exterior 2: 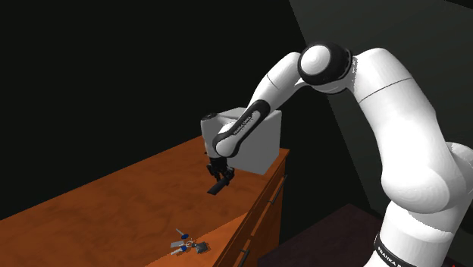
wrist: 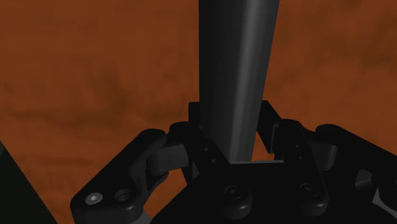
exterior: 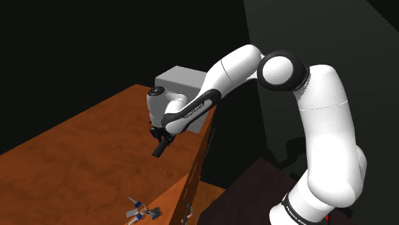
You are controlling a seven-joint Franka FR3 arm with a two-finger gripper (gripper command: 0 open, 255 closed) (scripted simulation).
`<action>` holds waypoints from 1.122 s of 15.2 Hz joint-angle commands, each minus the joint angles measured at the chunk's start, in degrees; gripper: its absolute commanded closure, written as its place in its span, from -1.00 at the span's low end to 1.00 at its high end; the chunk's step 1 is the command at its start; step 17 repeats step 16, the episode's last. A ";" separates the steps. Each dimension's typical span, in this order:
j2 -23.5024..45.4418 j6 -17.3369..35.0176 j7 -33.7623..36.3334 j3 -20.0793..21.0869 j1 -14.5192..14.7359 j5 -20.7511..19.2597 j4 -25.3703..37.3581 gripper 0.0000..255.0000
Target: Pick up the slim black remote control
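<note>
Black remote control (exterior: 158,151) hangs tilted above the brown counter (exterior: 77,160) because the gripper (exterior: 165,138) clamps only its upper end.

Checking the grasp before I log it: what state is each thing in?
tool: shut on the remote.
remote: clasped, tilted, apparently lifted off the wooden top.
keys: lying on the top, untouched.
grey box: standing upright on the top.
</note>
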 commanded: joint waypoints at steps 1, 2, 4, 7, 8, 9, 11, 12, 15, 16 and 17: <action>-0.70 -0.66 -0.47 0.34 -0.30 0.54 -0.31 1.00; -1.25 -1.08 -0.77 0.58 -0.47 0.88 -0.39 1.00; -2.35 -1.94 -1.37 1.08 -0.81 1.58 -0.53 1.00; -3.96 -3.25 -2.29 1.79 -1.29 2.65 -0.65 1.00; -4.49 -3.69 -2.60 2.03 -1.45 3.00 -0.67 1.00; -5.00 -4.14 -2.90 2.25 -1.60 3.36 -0.67 1.00; -6.02 -5.06 -3.52 2.70 -1.89 4.07 -0.64 1.00; -6.52 -5.53 -3.83 2.92 -2.04 4.43 -0.60 1.00; -7.58 -6.54 -4.49 3.37 -2.33 5.19 -0.49 1.00; -7.58 -6.54 -4.50 3.37 -2.33 5.19 -0.48 1.00; -7.58 -6.54 -4.50 3.37 -2.33 5.19 -0.48 1.00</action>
